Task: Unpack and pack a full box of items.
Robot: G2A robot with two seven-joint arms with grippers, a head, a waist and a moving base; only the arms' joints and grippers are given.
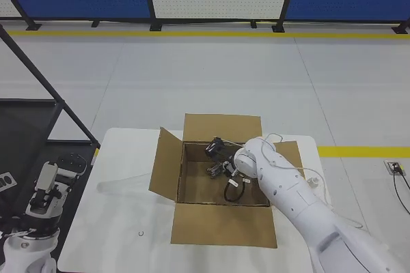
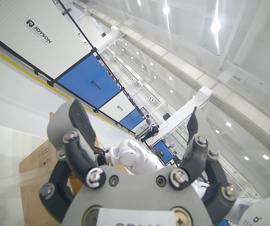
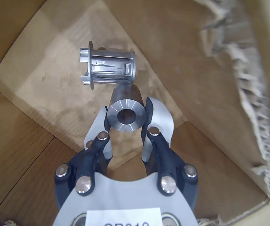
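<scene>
Right wrist view: my right fingers (image 3: 159,116) pinch a short metal cylinder (image 3: 126,116) with a round bore through it, one finger pressed on each side. This is deep inside the cardboard box (image 3: 43,12). The cylinder seems to hang just above the box floor rather than rest on it. Just beyond it, a flanged metal part (image 3: 110,65), a ribbed silver sleeve, lies on its side on the floor. The two are close, but I cannot tell whether they touch. One wall of the box is torn and ragged.

From the top view, the box stands open in the middle of the white table (image 1: 116,225) with its four flaps folded outward. My right arm (image 1: 287,191) comes in from the near right, wrist down inside the box. My left fingers (image 2: 82,121) are spread wide and hold nothing. They point upward beyond the table's left edge, well apart from the box. A clear plastic film (image 1: 123,184) lies on the table just left of the box.

As I judge it, the box is close to empty: most of its floor is bare, and I can make out only these two metal parts. No unpacked parts are set out on the table. So I cannot say whether this cylinder is going in or coming out.
</scene>
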